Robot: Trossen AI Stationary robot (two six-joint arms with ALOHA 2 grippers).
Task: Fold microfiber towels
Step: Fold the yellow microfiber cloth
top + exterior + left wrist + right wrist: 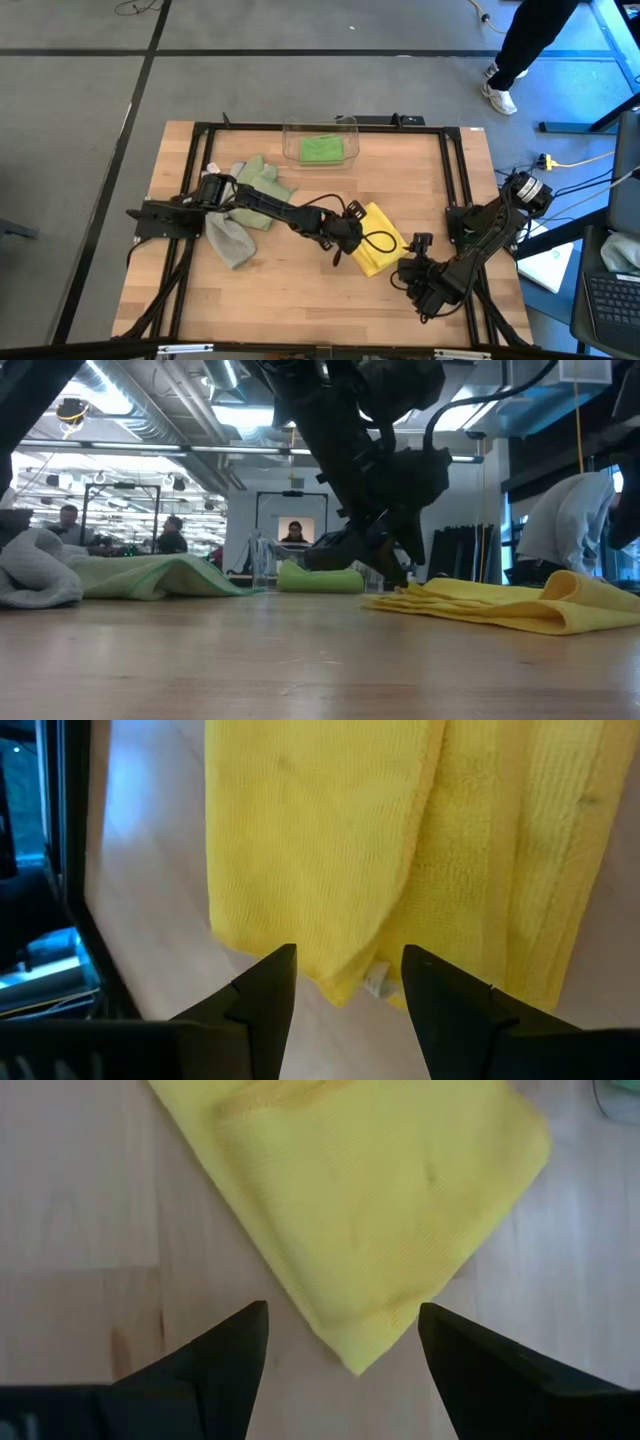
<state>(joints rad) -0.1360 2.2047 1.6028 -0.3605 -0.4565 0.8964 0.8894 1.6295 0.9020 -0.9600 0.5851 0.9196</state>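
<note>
While the bright green towel [321, 150] already lies folded in the clear plastic bin [349, 128], the yellow towel [377, 251] sits partly folded mid-table. Left gripper [345, 982] and right gripper [342, 1342] both hover spread at its corners, holding nothing. Sage towel [258, 183] and grey towel [229, 240] wait crumpled at the left, seemingly untouched.

Grey carpet [70, 150] crossed by dark seams is lying around the wooden surface [300, 290], which is sitting inside a black metal frame [320, 125]. A person in dark trousers and white shoes [500, 97] is standing on the floor past the far right corner, near a laptop [610, 305]. In the low view, ceiling strip lights [110, 400] are glowing over pipes, and seated people [68, 520] are showing far behind
</note>
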